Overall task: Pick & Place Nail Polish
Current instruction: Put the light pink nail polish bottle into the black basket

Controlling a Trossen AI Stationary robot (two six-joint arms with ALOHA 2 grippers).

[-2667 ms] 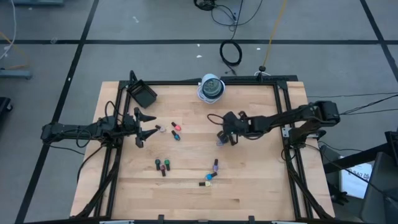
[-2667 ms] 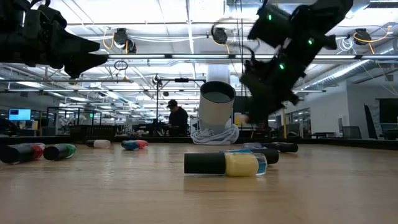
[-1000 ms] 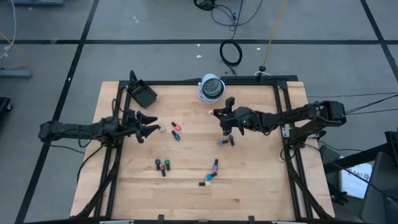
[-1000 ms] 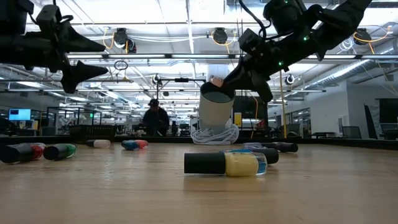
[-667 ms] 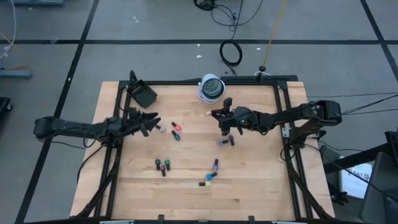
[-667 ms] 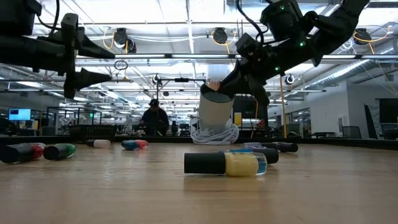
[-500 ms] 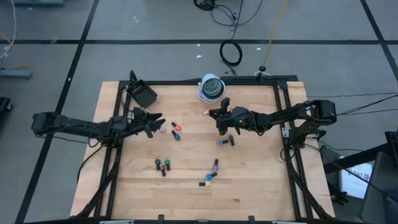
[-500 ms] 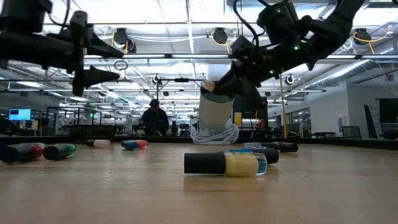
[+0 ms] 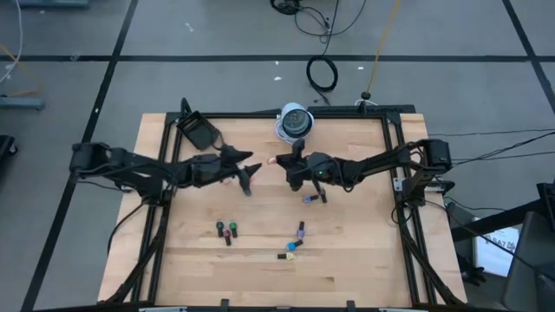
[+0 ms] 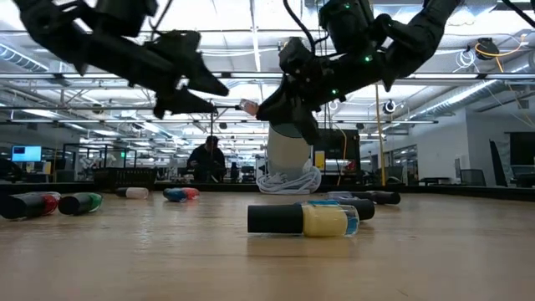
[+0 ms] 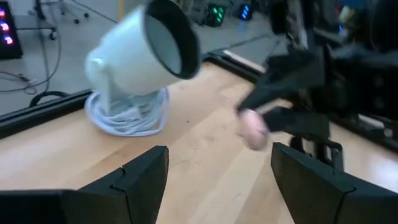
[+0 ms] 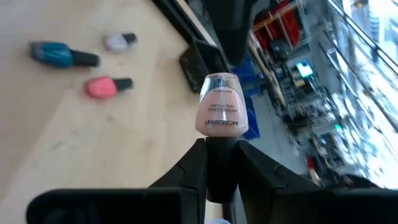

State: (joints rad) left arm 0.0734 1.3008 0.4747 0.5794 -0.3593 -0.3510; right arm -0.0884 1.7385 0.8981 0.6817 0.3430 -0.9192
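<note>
Both arms have swung inward since the earlier frames and now nearly meet over the back middle of the table [image 9: 364, 260]. Left claw [image 9: 246, 173] has travelled from the left side to just short of the centre; right claw [image 9: 286, 165] has moved leftward, still near the white cup [image 9: 295, 122].

Right claw is clamped on the dark cap of a pale pink bottle [image 12: 222, 112], carried clear of the table. The bottle's body projects forward past the fingertips, its long axis in line with the claw and pointing toward the left arm.

Left claw stands wide and empty, its two fingers [image 11: 140, 177] framing that bottle [image 11: 252, 129], which lies straight ahead of it and near, not yet between the fingers. Judgement: a transfer between arms appears likely; the left claw would need to advance along its present line to take the body.

Open room: only lying bottles below both claws. The cup sits just behind them at the back edge, the black tray [image 9: 199, 132] at the back left. Remaining bottles lie on the table: three beneath the left claw [image 12: 62, 55], others nearer the front [image 9: 227, 230].
</note>
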